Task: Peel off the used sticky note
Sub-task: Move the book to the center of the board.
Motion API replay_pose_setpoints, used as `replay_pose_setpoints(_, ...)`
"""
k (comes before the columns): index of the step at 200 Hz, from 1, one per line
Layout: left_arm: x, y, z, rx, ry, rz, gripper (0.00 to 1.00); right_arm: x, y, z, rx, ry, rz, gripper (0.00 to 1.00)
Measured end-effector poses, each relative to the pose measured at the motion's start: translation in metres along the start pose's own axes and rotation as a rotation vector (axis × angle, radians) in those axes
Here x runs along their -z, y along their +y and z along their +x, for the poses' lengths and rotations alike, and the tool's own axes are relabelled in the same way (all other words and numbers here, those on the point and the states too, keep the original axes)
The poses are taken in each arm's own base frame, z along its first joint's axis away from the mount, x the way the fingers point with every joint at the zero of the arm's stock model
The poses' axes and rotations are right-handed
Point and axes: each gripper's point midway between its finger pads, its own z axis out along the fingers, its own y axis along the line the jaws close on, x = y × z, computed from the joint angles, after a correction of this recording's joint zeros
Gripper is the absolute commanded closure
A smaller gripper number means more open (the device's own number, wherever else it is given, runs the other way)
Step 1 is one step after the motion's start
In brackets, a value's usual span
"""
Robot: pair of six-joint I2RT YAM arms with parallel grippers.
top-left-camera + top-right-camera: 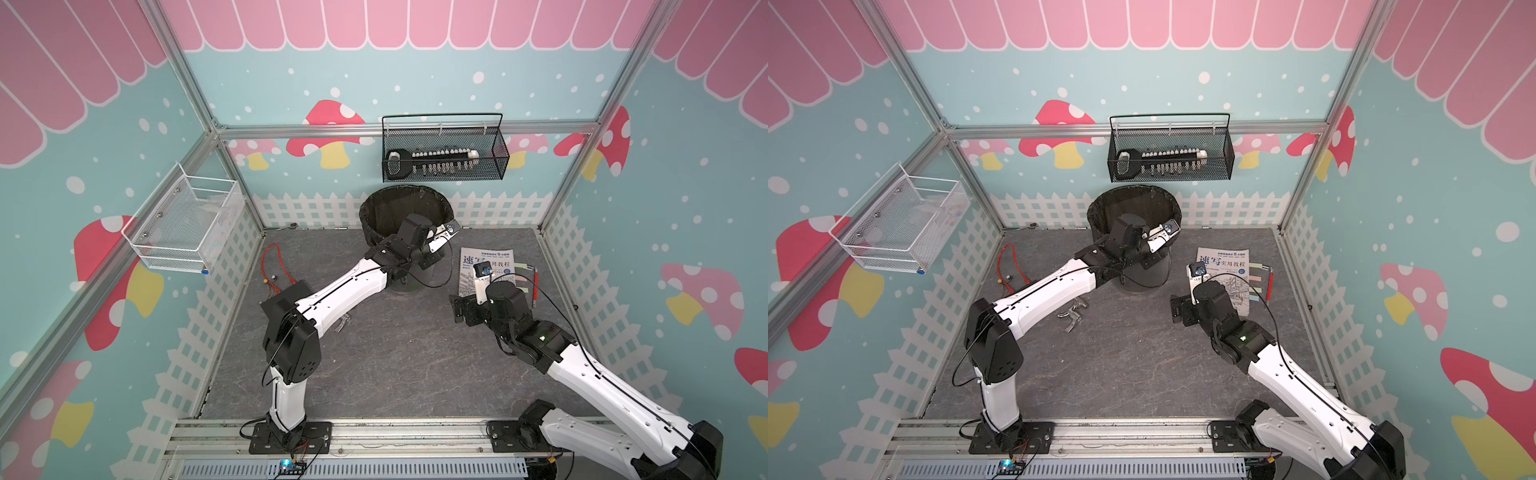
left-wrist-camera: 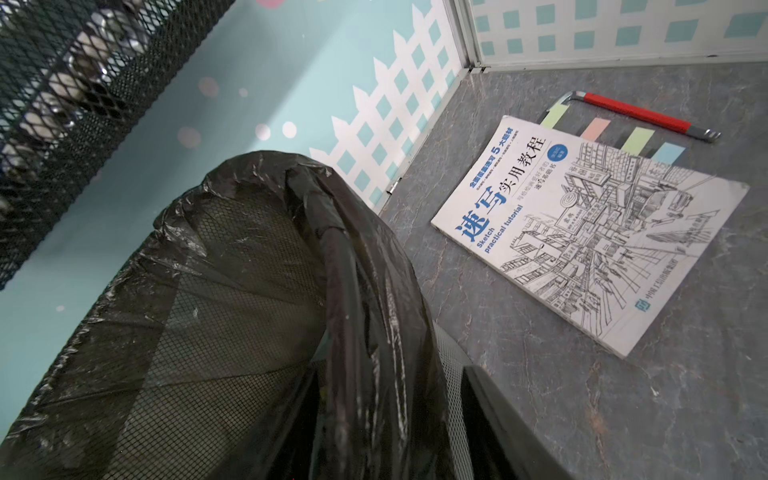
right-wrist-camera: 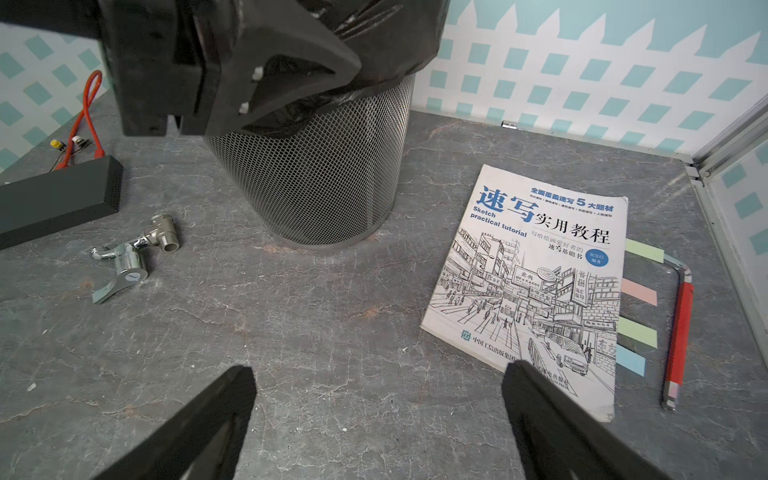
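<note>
A sketch-tutorial book lies flat on the grey table at the right. Several sticky notes jut from its outer edge: green, pink, green and blue. They also show in the left wrist view, with the pink note second from the far end. My right gripper hovers open and empty over bare table by the book's near corner. My left gripper is shut on the rim of the bag-lined mesh trash bin, one finger inside and one outside.
A red-handled hex key lies just beyond the sticky notes, near the right wall. A chrome valve fitting, a black box and a red wire lie left of the bin. A black wire basket hangs on the back wall.
</note>
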Motion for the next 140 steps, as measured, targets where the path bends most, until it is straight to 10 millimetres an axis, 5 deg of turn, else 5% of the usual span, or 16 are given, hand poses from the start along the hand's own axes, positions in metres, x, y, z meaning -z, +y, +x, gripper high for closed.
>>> replay_pose_setpoints(117,-0.043,0.005,-0.011,-0.036,-0.018,-0.048,1.00,-0.005,-0.005,0.008,0.005,0.023,0.018,0.00)
replay_pose_setpoints(126,-0.042,0.006,-0.012,-0.036,-0.016,-0.053,0.79,-0.006,-0.006,0.009,0.004,0.025,0.020,0.00)
replay_pose_setpoints(140,-0.043,0.010,-0.012,-0.035,-0.011,-0.069,0.33,-0.006,-0.006,0.009,0.004,0.026,0.021,0.00)
